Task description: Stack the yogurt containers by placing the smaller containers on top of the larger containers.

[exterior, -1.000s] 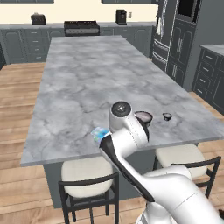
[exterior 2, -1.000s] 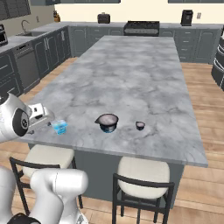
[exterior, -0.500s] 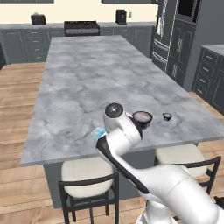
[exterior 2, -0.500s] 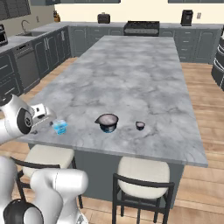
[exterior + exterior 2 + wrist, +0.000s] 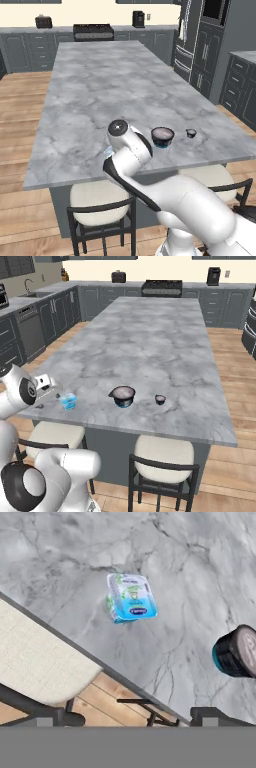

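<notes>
While the arm hides the light-blue pack (image 5: 68, 401) in my left base view, my hand view shows its label at upper centre. I read the gripper (image 5: 54, 392) as fully open, holding nothing. The dark cup (image 5: 236, 652) sits at that view's right edge.

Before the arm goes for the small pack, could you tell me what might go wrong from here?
1. The light-blue pack sits close to the counter's near edge; a nudge from the open gripper could push it off toward the stool.
2. In the hand view the pack lies skewed, so the jaws may close across its corners and slip.
3. The dark cup stands some way off along the counter, so a loose grip may drop the pack while carrying it.
</notes>
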